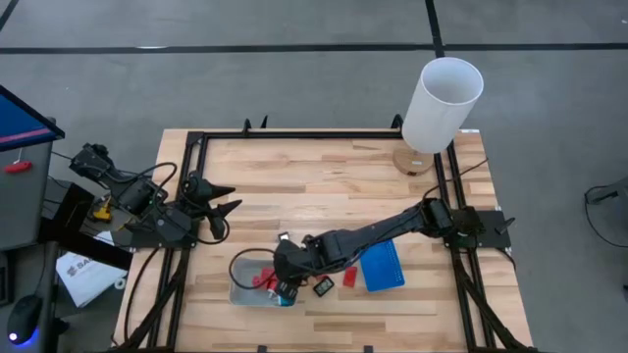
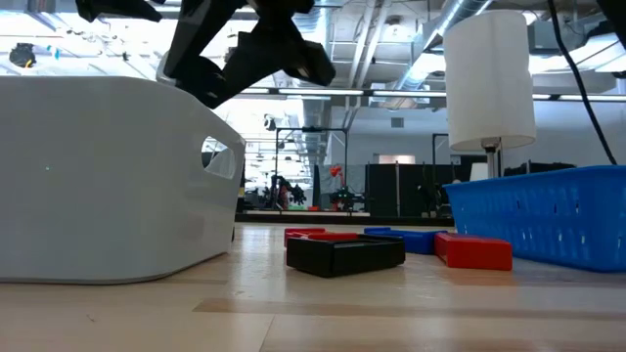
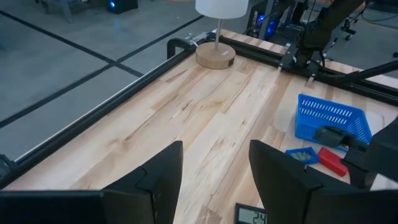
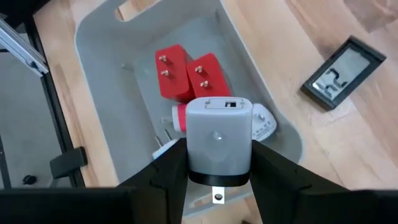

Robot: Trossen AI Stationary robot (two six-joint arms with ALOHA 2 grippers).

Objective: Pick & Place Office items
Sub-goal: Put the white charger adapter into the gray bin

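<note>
Over the grey tray (image 4: 99,81) near the desk's front edge, the right gripper (image 4: 217,165) hangs clenched on a grey charger block (image 4: 219,140), its metal prong pointing back toward the wrist. Below it in the tray lie two red plug blocks (image 4: 186,78) and a white adapter (image 4: 261,124), close together. Just outside the tray, on the bare desk (image 1: 324,176), rests a flat black display (image 4: 343,71); a red block (image 1: 350,278) and the blue tray (image 1: 382,266) lie further toward the right edge. At the left edge the left gripper (image 3: 214,177) waits with fingers spread, holding nothing. Judgement: the placing step is in hand. Next move calls for lowering into free tray floor and releasing clear of the red blocks.
</note>
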